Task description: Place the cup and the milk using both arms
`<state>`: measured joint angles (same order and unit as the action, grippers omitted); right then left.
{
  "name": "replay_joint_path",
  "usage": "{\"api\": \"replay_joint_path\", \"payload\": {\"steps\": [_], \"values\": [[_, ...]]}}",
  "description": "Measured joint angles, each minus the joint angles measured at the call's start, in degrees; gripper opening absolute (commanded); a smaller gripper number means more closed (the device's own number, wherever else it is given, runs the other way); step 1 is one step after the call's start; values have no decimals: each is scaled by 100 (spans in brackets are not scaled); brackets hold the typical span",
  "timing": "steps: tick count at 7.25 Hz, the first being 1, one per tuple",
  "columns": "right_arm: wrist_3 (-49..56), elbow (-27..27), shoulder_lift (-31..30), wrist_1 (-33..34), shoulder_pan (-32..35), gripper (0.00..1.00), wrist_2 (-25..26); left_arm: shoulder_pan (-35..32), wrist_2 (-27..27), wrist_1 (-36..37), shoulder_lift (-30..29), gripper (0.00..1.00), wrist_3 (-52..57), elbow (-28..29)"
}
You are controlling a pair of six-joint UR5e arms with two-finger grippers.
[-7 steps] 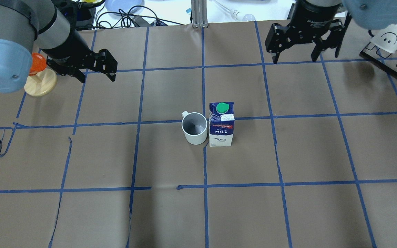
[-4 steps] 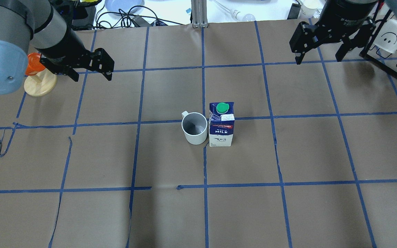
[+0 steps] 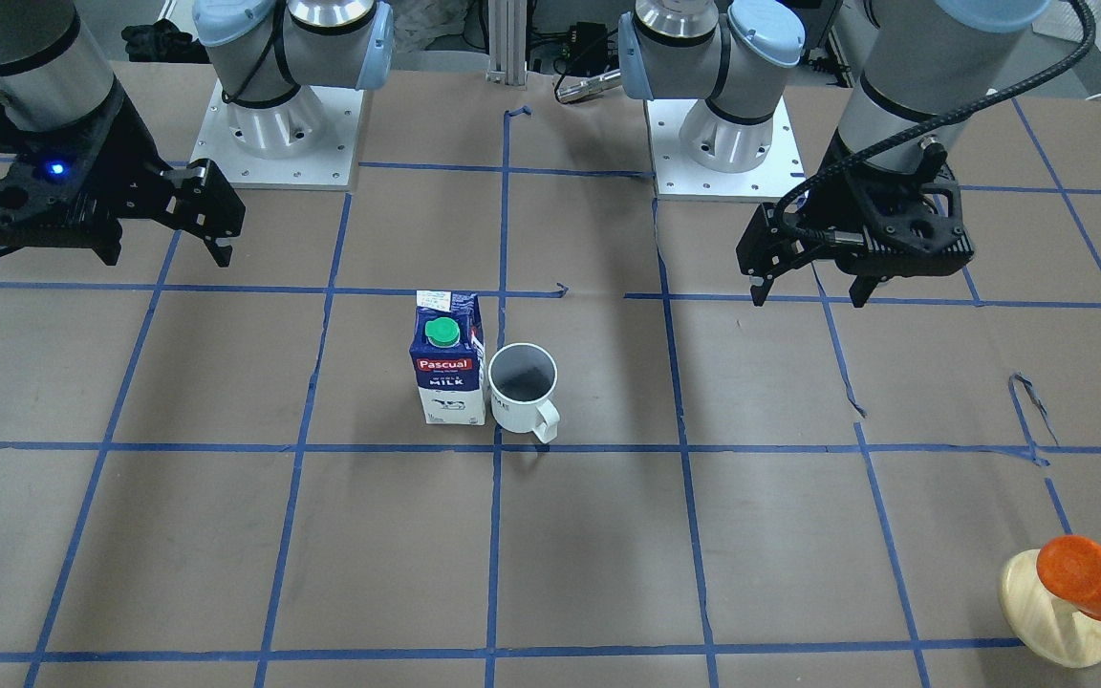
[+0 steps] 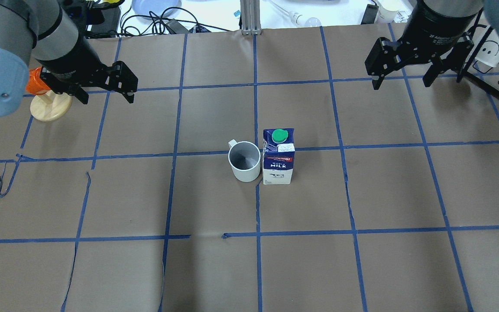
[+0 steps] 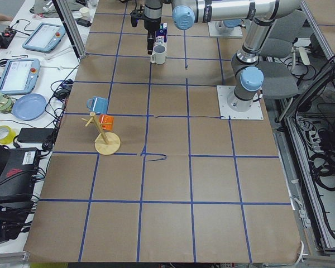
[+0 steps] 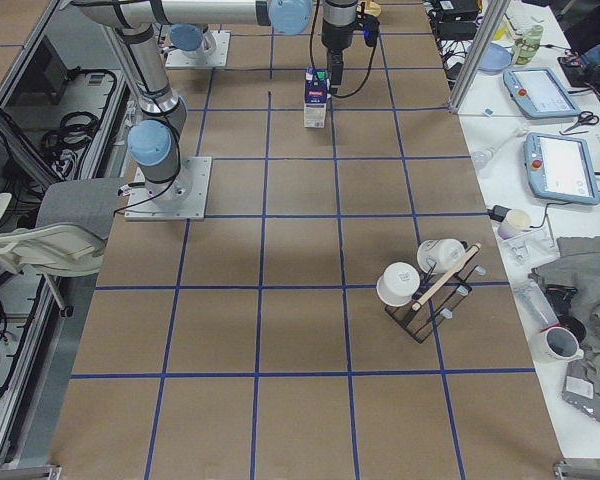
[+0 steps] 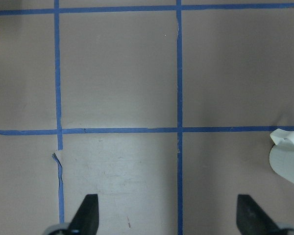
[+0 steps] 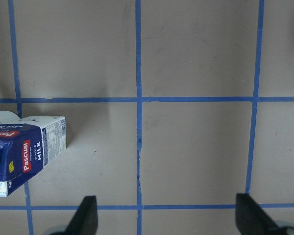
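Observation:
The white cup (image 4: 244, 161) stands upright at the table's middle, its handle pointing away from the robot. The milk (image 4: 279, 157) stands upright right beside it, green cap on top. Both also show in the front view, cup (image 3: 524, 387) and milk (image 3: 448, 368). My left gripper (image 4: 106, 96) is open and empty, hovering far off at the table's far left. My right gripper (image 4: 401, 82) is open and empty, hovering at the far right. The left wrist view shows the cup (image 7: 288, 156) at its right edge. The right wrist view shows the milk (image 8: 24, 152) at its left edge.
An orange cup on a wooden stand (image 4: 50, 104) sits well ahead and to the left of the left gripper. A dark rack with white mugs (image 4: 492, 52) stands to the right of the right gripper. Brown paper with a blue tape grid (image 4: 258, 234) covers the table.
The left gripper has moved a little to the left, towards the wooden stand. The right gripper has moved to the right, towards the mug rack. Cup and milk have not moved.

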<state>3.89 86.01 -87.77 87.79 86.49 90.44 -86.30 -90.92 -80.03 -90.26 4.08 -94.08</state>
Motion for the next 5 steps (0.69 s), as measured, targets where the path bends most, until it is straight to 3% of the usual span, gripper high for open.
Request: {"api": "replay_joint_path", "payload": {"steps": [5], "values": [[-2,4,-2,4,8,100,-26,-1,38,-152,67,100,-4,-29]]}}
